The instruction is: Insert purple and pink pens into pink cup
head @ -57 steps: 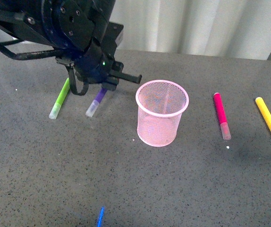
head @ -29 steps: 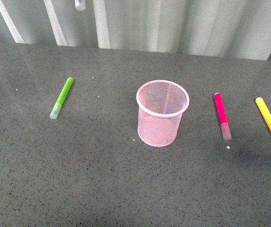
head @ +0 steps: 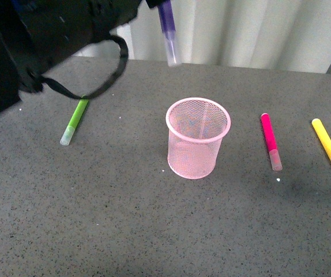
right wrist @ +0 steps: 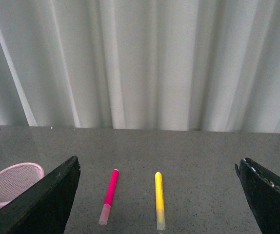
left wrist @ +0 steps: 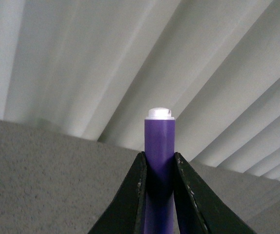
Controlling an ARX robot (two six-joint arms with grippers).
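The cup (head: 195,156) stands upright on the table (head: 125,219). Left of the cup, well apart from it, lies the green marker (head: 75,119). Right of the cup lies the pink pen (head: 270,140), and farther right again the yellow marker (head: 329,147). The purple pen (head: 168,32) hangs cap-down, clamped in the left gripper (left wrist: 158,163), above the cup and slightly to its left.

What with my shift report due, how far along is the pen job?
Done: nothing yet; no pen shows in the pink cup. In hand: the left gripper clamps the purple pen, high above the table. Left: drop it in, then fetch the pink pen lying right of the cup.
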